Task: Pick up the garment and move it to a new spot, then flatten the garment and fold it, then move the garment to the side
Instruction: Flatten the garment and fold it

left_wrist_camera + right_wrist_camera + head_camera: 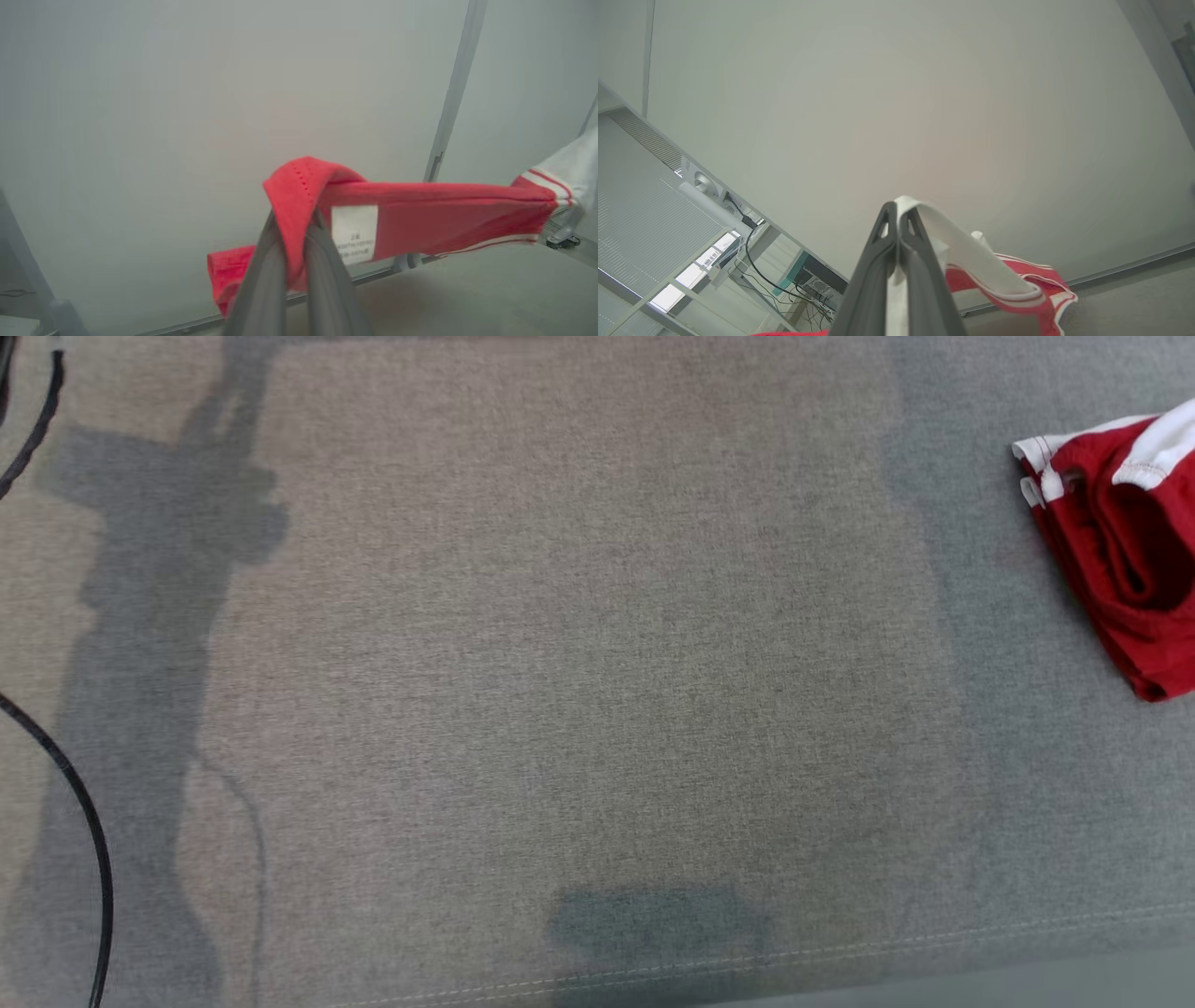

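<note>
The garment (1130, 541) is red with white trim. In the head view another red and white garment lies folded at the right edge, on the grey fabric surface (560, 616). In the left wrist view my left gripper (295, 224) is shut on a red fold of the garment (420, 214), which stretches taut to the right and shows a white care label. My right gripper (899, 210) is shut on the white band of the garment (971, 261), whose red part trails off to the lower right. Both wrist views face a pale wall, so the cloth is lifted off the surface.
A black cable (84, 821) loops along the left side of the surface, beside an arm's shadow. A stitched seam (840, 952) marks the near edge. A metal frame post (448, 116) stands behind the cloth. Blinds and tangled wires (784, 289) lie beyond.
</note>
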### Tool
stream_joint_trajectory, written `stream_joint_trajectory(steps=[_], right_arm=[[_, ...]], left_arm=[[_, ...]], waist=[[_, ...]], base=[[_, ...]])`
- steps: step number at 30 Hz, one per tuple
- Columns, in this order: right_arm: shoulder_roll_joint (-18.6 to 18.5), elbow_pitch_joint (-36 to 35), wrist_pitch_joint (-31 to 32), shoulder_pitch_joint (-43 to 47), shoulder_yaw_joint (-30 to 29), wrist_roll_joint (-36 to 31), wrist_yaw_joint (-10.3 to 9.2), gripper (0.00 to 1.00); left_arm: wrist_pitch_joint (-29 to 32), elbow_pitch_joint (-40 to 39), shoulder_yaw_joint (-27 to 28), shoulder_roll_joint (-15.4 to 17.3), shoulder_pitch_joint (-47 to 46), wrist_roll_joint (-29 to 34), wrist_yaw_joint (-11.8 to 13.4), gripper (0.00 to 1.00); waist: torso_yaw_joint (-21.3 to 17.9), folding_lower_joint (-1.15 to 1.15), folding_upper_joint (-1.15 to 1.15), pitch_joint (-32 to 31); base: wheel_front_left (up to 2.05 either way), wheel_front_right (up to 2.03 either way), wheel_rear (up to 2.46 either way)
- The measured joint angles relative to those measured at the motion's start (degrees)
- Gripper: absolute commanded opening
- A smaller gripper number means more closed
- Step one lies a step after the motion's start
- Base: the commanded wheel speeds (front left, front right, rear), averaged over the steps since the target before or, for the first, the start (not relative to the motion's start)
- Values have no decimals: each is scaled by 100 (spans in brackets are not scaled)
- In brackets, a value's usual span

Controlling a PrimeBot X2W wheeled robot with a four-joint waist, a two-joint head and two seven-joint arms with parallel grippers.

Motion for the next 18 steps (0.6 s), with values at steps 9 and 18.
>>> stream_joint_trajectory(steps=[9, 18], right_arm=[[-279, -958, 678, 1502, 224, 579, 0, 0], [-810, -1882, 949, 3269, 176, 1028, 0, 0]], left_arm=[[-337, 167, -413, 105, 1287, -667, 0, 0], [-363, -820, 1274, -225, 3403, 2, 0, 0]], waist=[[-234, 0, 0, 421], [-119, 0, 0, -58]], base=[[0, 0, 0], [0, 0, 0]])
